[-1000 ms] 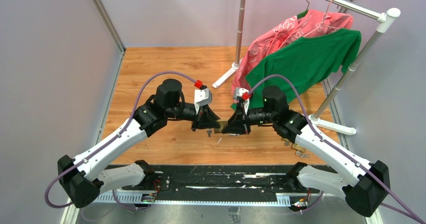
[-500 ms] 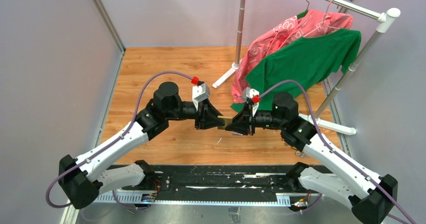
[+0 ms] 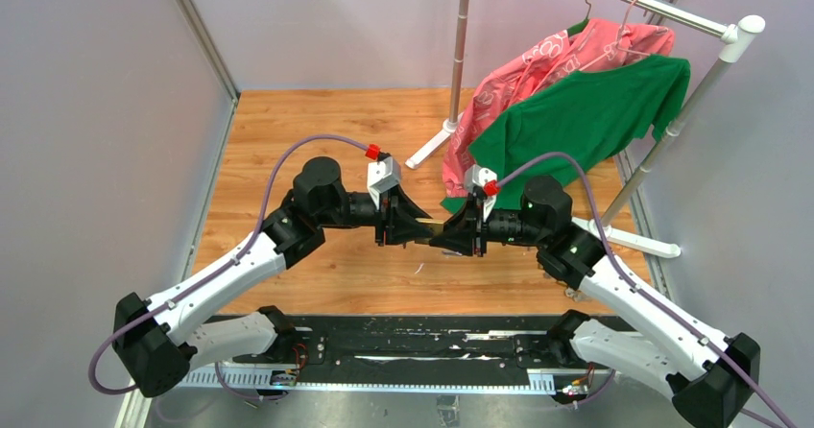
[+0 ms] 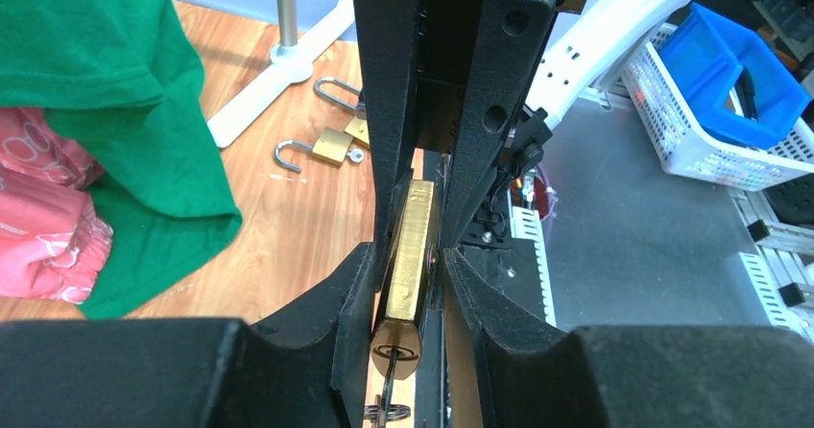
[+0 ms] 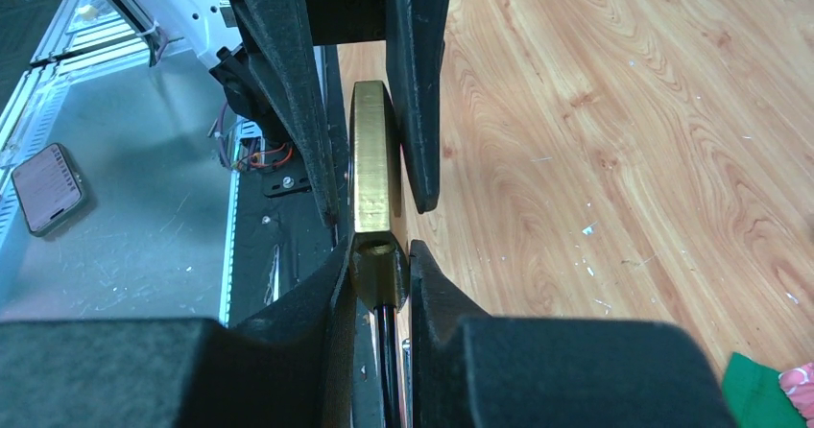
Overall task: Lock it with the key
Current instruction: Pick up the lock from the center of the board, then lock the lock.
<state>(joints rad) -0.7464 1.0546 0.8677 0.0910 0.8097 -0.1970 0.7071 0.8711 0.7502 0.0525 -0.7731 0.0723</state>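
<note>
brass padlock [image 4: 408,246] is up in the air over the wooden surface [image 3: 307,130], held about level between the 2 arms. key [image 4: 389,394] sits in its keyhole, ring hanging off it. right tool [image 5: 380,260] is clenched on the shackle end. left tool [image 4: 408,255] is released, jaws just straddling the key end with slim gaps. 2 spare padlocks [image 4: 331,147] lie near the green shirt [image 4: 115,111].

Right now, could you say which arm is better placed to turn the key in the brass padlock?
Left: the key faces the left gripper, while the right gripper clamps the brass padlock opposite.
</note>
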